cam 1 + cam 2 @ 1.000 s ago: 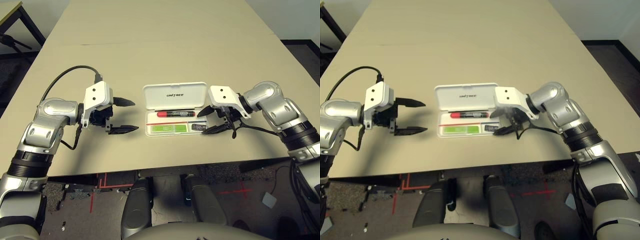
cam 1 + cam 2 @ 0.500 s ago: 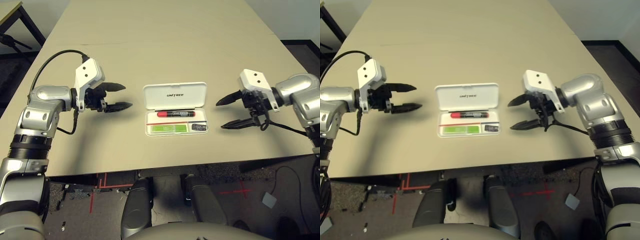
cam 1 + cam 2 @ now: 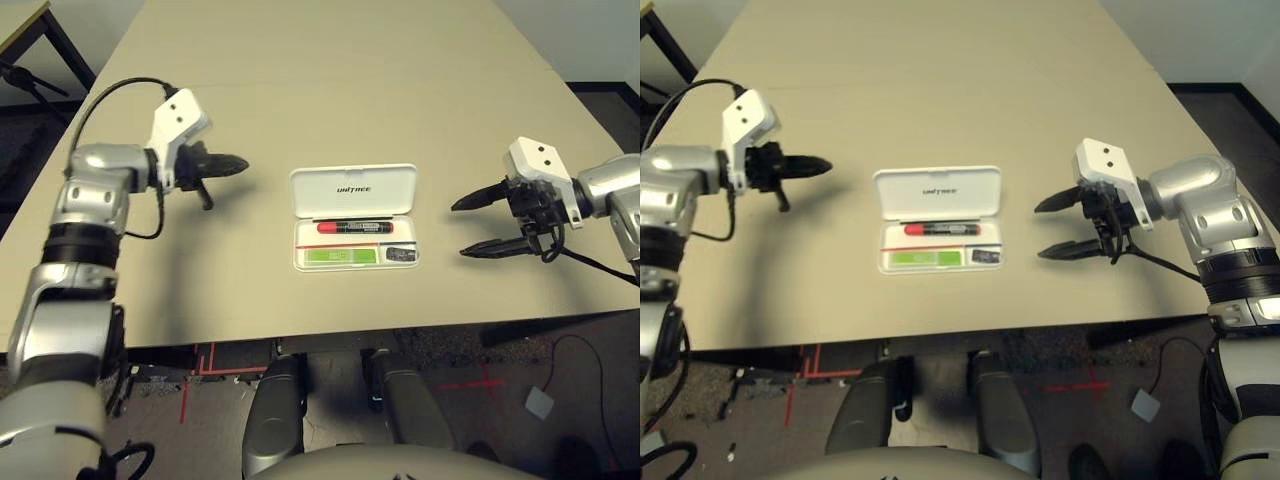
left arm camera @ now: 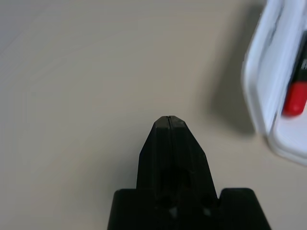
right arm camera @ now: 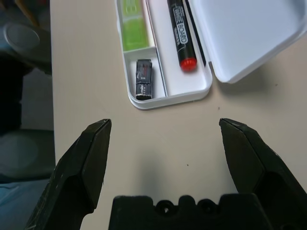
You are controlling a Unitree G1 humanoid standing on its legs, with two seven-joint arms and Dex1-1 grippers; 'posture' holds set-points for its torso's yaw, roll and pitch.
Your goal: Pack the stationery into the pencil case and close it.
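— Beige, matte table [image 3: 330, 90]; what sits on it?
— One flat white plastic pencil case [image 3: 353, 217] with rounded corners, lid open and lying back, printed "UNITREE". Its long axis runs side to side.
— Contents?
— One red-capped marker [image 3: 353, 227] lying lengthwise, cap to the robot's left; a flat lime-green highlighter [image 3: 338, 257] in front; a small dark block [image 3: 402, 256] at the right end.
— Grippers?
— Left gripper [image 3: 238, 165], well left of the case, is pinched closed on nothing. Right gripper [image 3: 468, 228], well to the right, is spread wide, empty.
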